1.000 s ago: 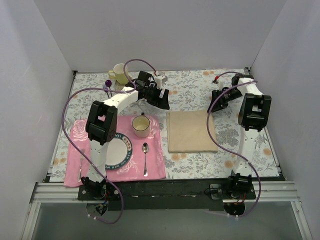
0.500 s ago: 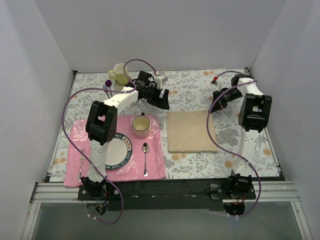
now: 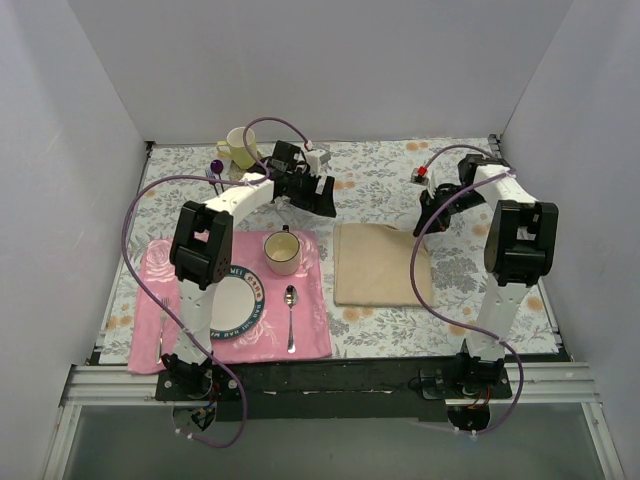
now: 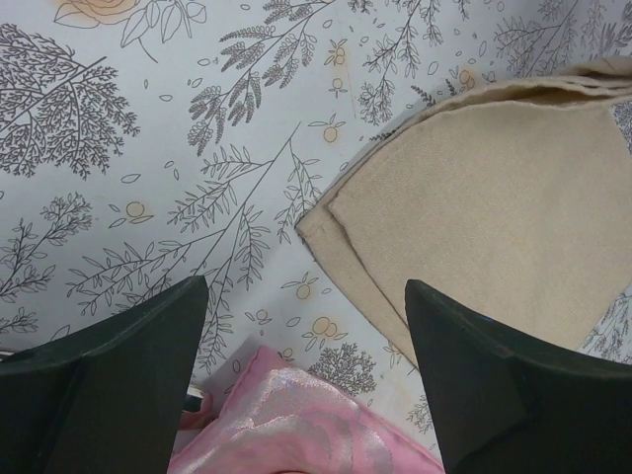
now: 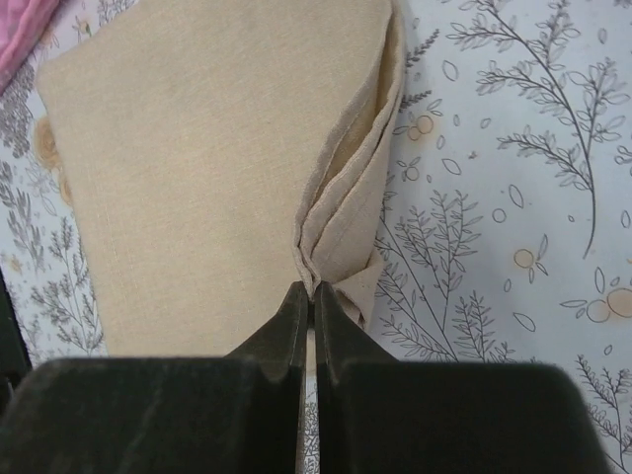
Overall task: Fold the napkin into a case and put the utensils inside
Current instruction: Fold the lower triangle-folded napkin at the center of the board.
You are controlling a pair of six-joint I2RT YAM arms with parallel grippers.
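Observation:
The beige napkin [image 3: 380, 265] lies folded into a rectangle on the floral tablecloth, right of the pink placemat. My right gripper [image 3: 425, 218] is shut on the napkin's far right corner, and the pinched cloth [image 5: 341, 232] bunches into upright pleats in front of the jaws [image 5: 312, 292]. My left gripper [image 3: 325, 205] hangs open above the napkin's far left corner [image 4: 321, 225], touching nothing [image 4: 306, 286]. A silver spoon [image 3: 290, 318] lies on the placemat right of the plate. A silver fork [image 3: 160, 335] lies on the placemat's left edge.
The pink placemat [image 3: 310, 335] carries a white plate [image 3: 228, 300] and a cream cup [image 3: 283, 250]; its corner shows under the left gripper [image 4: 296, 434]. A yellow mug [image 3: 238, 147] and a purple-handled fork [image 3: 215, 168] sit at the far left. White walls enclose three sides.
My right gripper has closed on the napkin's far right corner and its arm has swung forward over it. The left gripper has shifted slightly away, still open.

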